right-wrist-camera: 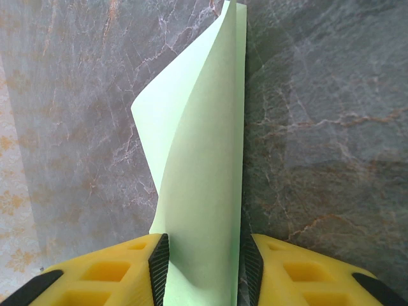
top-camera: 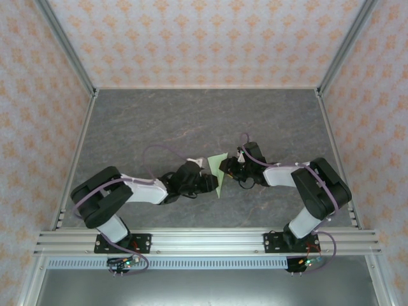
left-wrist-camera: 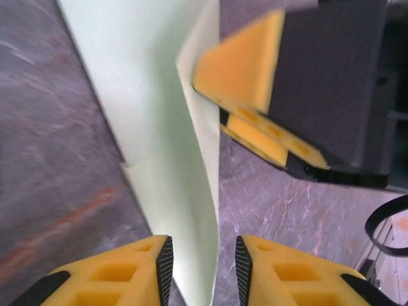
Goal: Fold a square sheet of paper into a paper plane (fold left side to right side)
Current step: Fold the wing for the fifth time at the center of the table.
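Observation:
The square sheet of paper (top-camera: 219, 169), pale green, is folded into a long narrow pointed shape and lies on the table between my two grippers. My right gripper (right-wrist-camera: 203, 262) is partly open around its curled double layer (right-wrist-camera: 204, 159), with both pads against the paper. My left gripper (left-wrist-camera: 204, 262) is open around the paper's lower tip (left-wrist-camera: 185, 210); the paper lies near the left pad, with a gap on the right. The right gripper's yellow fingers (left-wrist-camera: 245, 64) touch the paper's raised flap in the left wrist view. In the top view the left gripper (top-camera: 207, 182) and right gripper (top-camera: 229, 169) meet at the sheet.
A grey marbled tabletop (top-camera: 191, 121) stretches behind the grippers. Patterned walls (top-camera: 204, 38) with metal posts enclose it on three sides. An aluminium rail (top-camera: 204, 241) with both arm bases runs along the near edge.

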